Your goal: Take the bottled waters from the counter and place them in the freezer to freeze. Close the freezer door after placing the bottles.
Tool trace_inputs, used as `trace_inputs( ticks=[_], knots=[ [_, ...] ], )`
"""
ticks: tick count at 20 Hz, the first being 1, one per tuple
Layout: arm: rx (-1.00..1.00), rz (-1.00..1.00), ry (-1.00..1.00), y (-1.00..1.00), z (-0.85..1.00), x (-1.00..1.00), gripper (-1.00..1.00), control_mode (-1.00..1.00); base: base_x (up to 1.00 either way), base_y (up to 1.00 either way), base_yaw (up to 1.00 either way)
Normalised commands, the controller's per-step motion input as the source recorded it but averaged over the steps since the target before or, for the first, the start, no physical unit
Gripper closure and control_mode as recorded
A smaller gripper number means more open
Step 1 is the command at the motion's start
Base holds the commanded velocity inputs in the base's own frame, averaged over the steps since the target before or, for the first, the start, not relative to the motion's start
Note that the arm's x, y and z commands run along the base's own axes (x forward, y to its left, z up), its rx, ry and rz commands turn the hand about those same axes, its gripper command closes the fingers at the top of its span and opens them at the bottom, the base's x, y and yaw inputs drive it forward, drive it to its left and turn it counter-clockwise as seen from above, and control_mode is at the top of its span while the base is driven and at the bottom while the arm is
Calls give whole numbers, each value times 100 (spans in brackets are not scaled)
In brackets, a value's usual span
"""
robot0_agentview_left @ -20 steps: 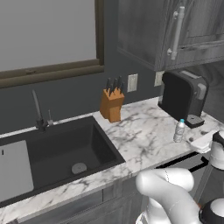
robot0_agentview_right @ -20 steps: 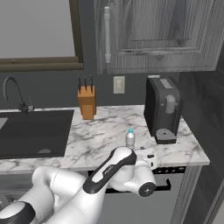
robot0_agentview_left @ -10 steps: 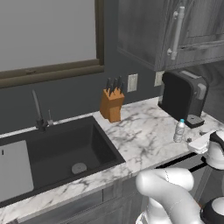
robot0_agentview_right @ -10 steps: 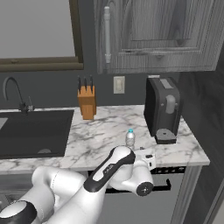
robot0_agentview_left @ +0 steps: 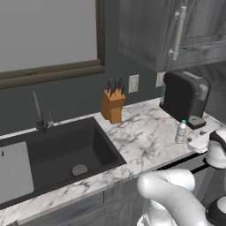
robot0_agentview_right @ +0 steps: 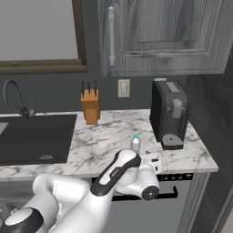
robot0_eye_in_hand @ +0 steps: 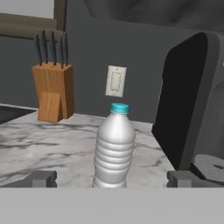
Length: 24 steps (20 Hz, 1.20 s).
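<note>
One bottled water (robot0_eye_in_hand: 114,148), clear and ribbed with a light-blue cap, stands upright on the white marble counter (robot0_eye_in_hand: 39,151) near its front right edge. The same bottle (robot0_agentview_left: 181,131) (robot0_agentview_right: 135,143) is just left of the black machine. My gripper (robot0_eye_in_hand: 111,179) is open and level with the bottle's base. Its fingertips (robot0_eye_in_hand: 41,178) stand wide on either side of the bottle without touching it. The white hand (robot0_agentview_right: 152,162) hangs at the counter's front edge, just in front of the bottle. The freezer and the freezer door are out of view.
A black coffee machine (robot0_agentview_left: 183,97) (robot0_eye_in_hand: 192,100) stands close to the right of the bottle. A wooden knife block (robot0_agentview_left: 112,106) (robot0_eye_in_hand: 52,94) sits at the back wall. The black sink (robot0_agentview_left: 57,150) with its faucet (robot0_agentview_left: 39,112) lies to the left. Grey wall cabinets (robot0_agentview_right: 154,36) hang overhead.
The hand has shifted only very slightly. The bottle stands where it was and the jaws stay wide.
</note>
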Motion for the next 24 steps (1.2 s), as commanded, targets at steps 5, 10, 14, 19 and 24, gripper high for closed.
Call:
trace_inputs(
  ticks=[5, 10, 14, 19, 24],
  knots=[
    [0, -4, 0, 0, 0, 1, -100, -100, 0, 0, 0],
    [0, -5, 1, 0, 0, 1, -100, -100, 0, 0, 0],
    [0, -6, 7, 0, 0, 7, -100, -100, 0, 0, 0],
    [4, -3, 9, 1, 0, 3, -100, -100, 0, 0, 0],
    [11, 0, 5, 2, 0, 0, -100, -100, 0, 0, 0]
  ],
)
